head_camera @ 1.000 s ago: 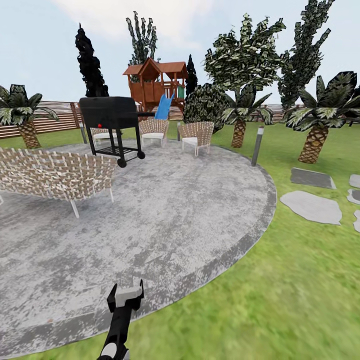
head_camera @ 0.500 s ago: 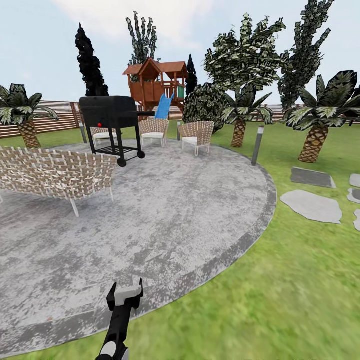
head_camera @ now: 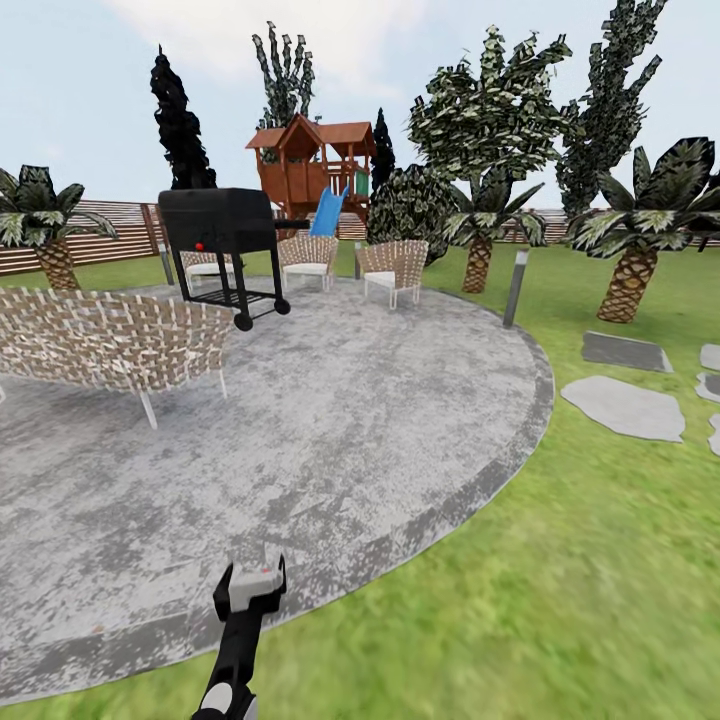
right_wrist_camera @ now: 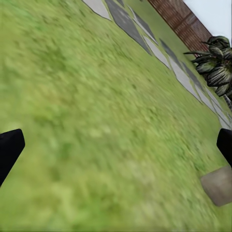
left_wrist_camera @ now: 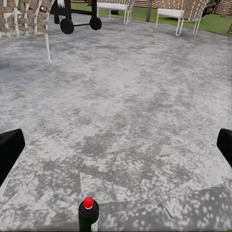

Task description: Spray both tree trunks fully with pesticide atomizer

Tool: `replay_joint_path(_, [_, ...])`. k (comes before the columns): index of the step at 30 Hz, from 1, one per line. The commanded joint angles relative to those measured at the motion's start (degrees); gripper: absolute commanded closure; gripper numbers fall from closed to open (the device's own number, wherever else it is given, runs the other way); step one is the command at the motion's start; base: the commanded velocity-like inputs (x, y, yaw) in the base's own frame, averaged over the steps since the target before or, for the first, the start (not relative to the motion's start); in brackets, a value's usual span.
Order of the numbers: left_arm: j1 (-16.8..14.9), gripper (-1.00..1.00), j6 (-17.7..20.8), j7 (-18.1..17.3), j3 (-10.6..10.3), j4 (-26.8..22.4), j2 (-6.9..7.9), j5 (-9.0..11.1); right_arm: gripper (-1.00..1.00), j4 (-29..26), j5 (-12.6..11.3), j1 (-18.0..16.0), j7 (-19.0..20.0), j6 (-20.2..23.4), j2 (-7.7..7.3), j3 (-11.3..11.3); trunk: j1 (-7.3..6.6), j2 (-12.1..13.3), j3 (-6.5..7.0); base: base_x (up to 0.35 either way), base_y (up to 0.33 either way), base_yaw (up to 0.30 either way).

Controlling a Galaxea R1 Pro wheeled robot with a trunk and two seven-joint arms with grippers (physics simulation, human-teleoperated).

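While the robot faces the round stone patio, its left tool hangs low over the paving with fingers spread wide. A small dark bottle with a red tip, apparently the pesticide atomizer, shows between them, ungripped. Its right tool gapes wide above grass.

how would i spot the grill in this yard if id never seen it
Find the round grey stone patio in the lawn. At its far left edge, in front of the wooden playset with the blue slide, stands the grill. It is the one solid black boxy thing on a wheeled frame, with a red dot on its front; its neighbours are pale woven chairs.
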Motion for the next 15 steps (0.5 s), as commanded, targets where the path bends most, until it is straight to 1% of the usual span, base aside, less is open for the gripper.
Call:
replay_joint_path(1, [-0.04,-1.00,-0.15,0.17,0.21,0.03,-0.06,-0.45,-1.00,0.01,-0.60,-0.02,-0.06,-0.20,-0.02,0.42,0.21,-0.44,-0.24,0.000,0.000,0.000])
replay_joint_path(4, [-0.04,-1.00,-0.15,0.17,0.21,-0.02,-0.06,-0.45,-1.00,0.00,-0.59,-0.02,-0.06,-0.20,-0.02,0.42,0.87,-1.64,-0.78,0.000,0.000,0.000])
replay_joint_path(15, [-0.04,-1.00,-0.15,0.17,0.21,-0.35,-0.06,-0.45,-1.00,0.00,-0.60,-0.02,-0.06,-0.20,-0.02,0.42,1.16,-1.79,-3.21,0.000,0.000,0.000])
